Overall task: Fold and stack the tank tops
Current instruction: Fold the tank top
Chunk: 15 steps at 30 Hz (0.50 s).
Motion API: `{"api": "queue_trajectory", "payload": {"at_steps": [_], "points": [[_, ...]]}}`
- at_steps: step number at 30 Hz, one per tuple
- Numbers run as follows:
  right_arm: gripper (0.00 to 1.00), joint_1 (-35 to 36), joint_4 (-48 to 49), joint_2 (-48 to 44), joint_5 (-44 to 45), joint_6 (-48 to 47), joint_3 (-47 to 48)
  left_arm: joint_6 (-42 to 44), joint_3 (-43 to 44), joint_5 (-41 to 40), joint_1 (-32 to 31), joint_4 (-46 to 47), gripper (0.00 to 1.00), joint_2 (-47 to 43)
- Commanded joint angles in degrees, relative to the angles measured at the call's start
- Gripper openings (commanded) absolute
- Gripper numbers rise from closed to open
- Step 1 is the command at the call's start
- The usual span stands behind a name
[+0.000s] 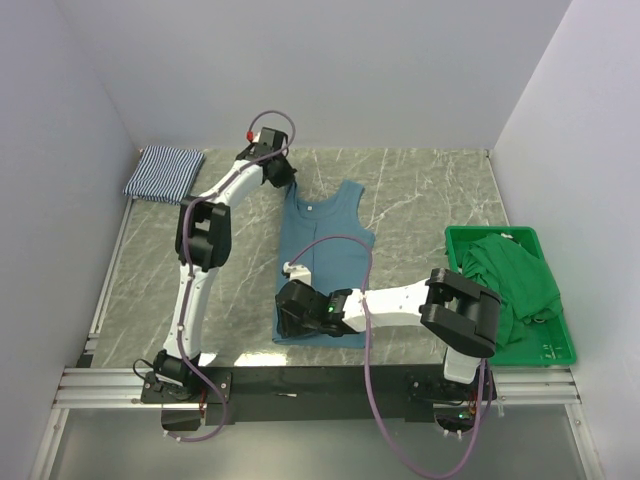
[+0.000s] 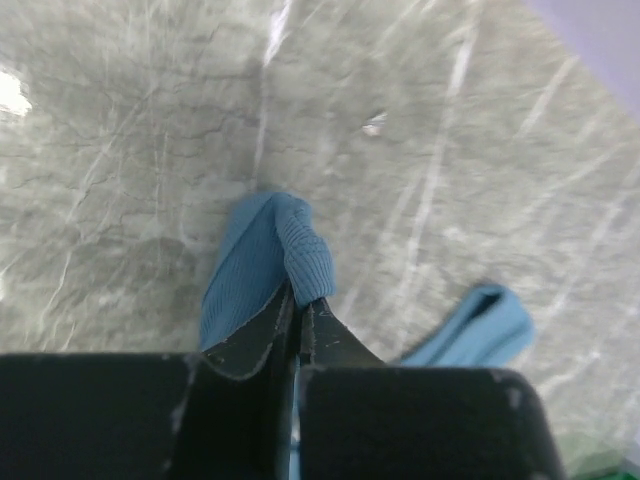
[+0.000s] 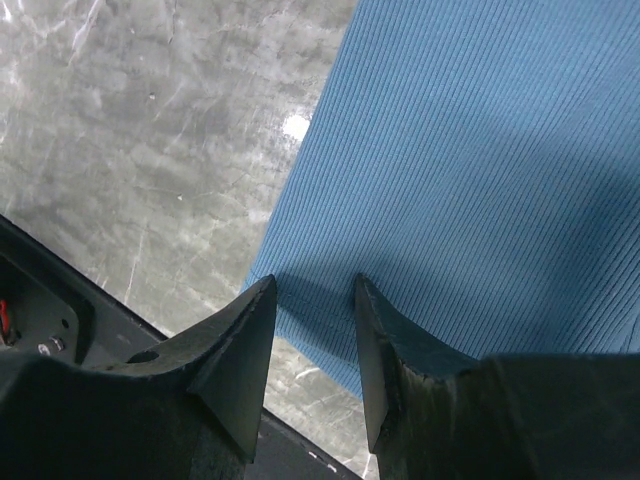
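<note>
Desk (image 1: 420, 190) of grey marble pattern carries the teal-blue tank top (image 1: 325, 250) flat at its middle, straps toward the far edge and hem toward the near edge. The left gripper (image 1: 285, 183) reaches to the far side of the garment; in the left wrist view this claw (image 2: 298, 300) is pinched tight on the left strap (image 2: 265, 260), whose ribbed loop bunches up just past the fingertips, while the other strap (image 2: 480, 325) lies loose on the marble to the side. The right gripper (image 1: 282, 318) sits low at the hem corner nearest the left arm's base, by the near edge; from its wrist camera the claw (image 3: 313, 290) is narrowly parted, its two tips over the cloth just inside the hem, with ribbed blue cloth (image 3: 480, 150) between and beyond them, and I cannot tell whether it grips anything. The striped tank top (image 1: 165, 172) rests folded in the far left corner, close beside the left arm's elbow. A green crate (image 1: 490, 231) stands at the right edge, holding crumpled green cloth (image 1: 515, 275).
</note>
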Motion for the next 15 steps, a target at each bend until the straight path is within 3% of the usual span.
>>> {"api": "queue_trajectory", "payload": {"at_steps": [1, 4, 10, 15], "points": [[0.45, 0.56, 0.32, -0.10, -0.63, -0.35, 0.49, 1.43, 2.51, 1.49, -0.26, 1.38, 0.07, 2.44], [0.45, 0.56, -0.29, -0.01, -0.54, 0.00, 1.55, 1.78, 2.51, 2.55, -0.44, 2.34, 0.14, 3.15], [0.45, 0.12, -3.01, -2.28, 3.66, 0.44, 3.57, 2.57, 1.72, 3.61, -0.26, 5.67, 0.51, -0.96], [0.50, -1.99, -4.06, -6.77, 5.17, -1.22, 3.57, 2.40, 0.75, 6.06, 1.40, 9.81, 0.71, -7.12]]}}
